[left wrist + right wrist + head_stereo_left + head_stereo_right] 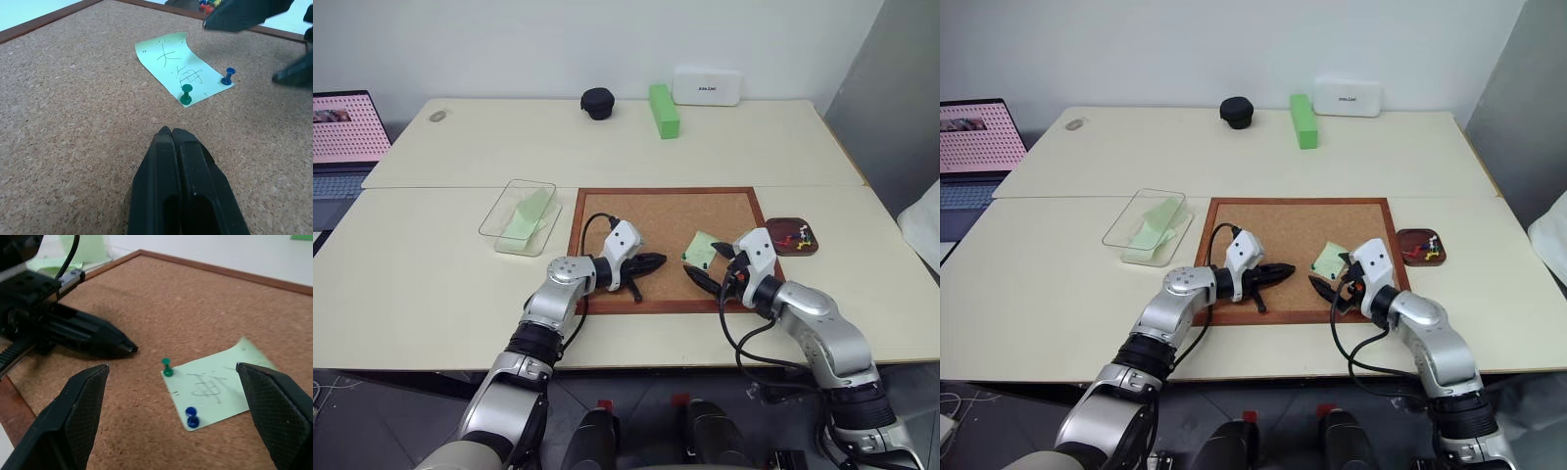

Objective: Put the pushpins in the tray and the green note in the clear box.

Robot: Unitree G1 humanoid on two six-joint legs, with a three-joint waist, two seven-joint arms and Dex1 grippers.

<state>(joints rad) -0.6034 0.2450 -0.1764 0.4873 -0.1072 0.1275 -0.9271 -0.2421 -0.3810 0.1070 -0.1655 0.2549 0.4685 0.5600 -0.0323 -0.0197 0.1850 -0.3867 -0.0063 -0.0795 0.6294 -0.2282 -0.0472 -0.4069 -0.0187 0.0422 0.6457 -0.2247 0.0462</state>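
R pincer open, green note still pinned to board

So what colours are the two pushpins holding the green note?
One green pushpin and one blue pushpin, clearest in the left wrist view.

Two pale cream rectangular benches pushed together, a thin seam running between them. Behind, a plain white wall. At the right, a grey panel rising past the bench corner. At the far left, an open laptop with a pink screen. Below, dark grey floor. Even, soft light.
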